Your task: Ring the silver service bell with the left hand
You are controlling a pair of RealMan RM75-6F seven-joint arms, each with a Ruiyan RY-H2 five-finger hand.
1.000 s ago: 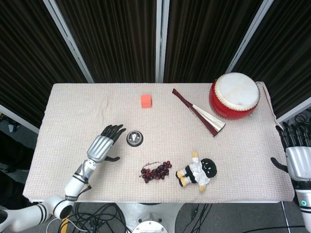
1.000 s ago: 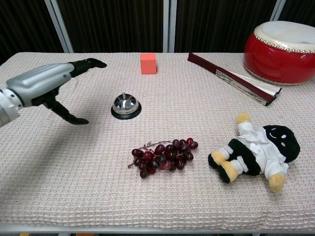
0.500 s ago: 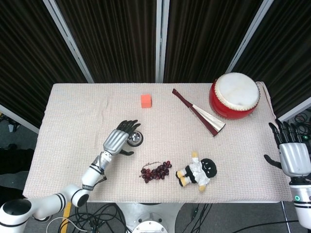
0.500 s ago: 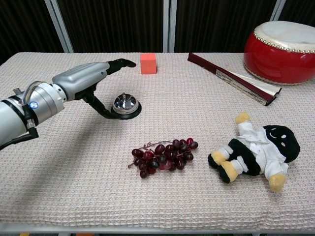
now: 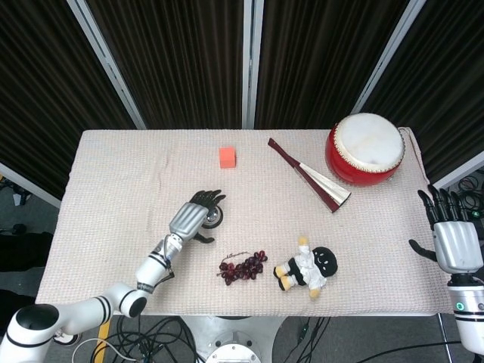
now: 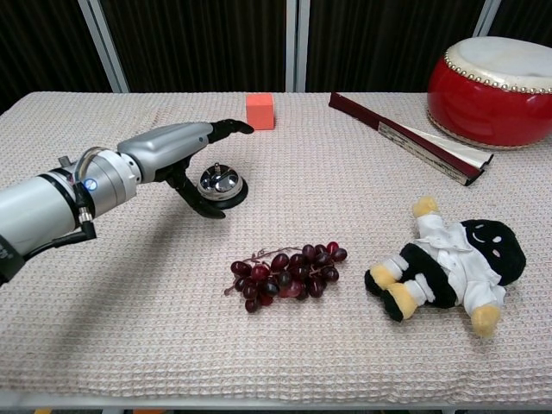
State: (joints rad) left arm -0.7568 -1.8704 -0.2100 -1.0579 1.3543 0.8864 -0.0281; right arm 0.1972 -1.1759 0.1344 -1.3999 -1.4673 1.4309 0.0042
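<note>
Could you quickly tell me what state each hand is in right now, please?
Left hand: open, fingers extended over the silver service bell, holding nothing.
Right hand: open, fingers spread, holding nothing.

Red drum (image 5: 365, 149), fan (image 5: 308, 175), orange cube (image 5: 227, 157), grapes (image 5: 242, 267), doll (image 5: 305, 270).

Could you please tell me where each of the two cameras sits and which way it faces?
Head view: high above the table's near edge, looking steeply down; shows the left robot hand over the bell and the right robot hand.
Chest view: low at the near edge, looking across; left robot hand only.
Shared: bell, grapes, doll, drum.
</note>
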